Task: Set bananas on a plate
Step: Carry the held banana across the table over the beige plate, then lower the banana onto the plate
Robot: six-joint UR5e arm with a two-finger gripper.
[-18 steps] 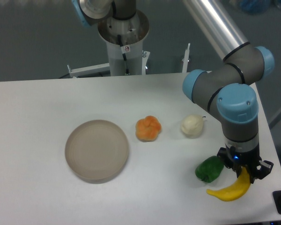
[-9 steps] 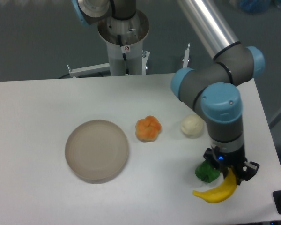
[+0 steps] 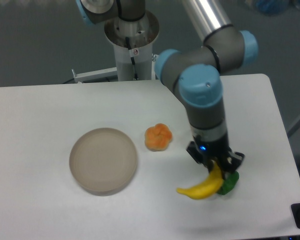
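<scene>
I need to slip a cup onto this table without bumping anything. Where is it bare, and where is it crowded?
Bare: the table left of the plate, and the strip behind it. Crowded: front right, where the pincer holds the banana over the green pepper, with the orange fruit nearby.

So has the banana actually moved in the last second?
Yes. The banana, held in the gripper, has travelled left toward the plate, which stayed put.
</scene>
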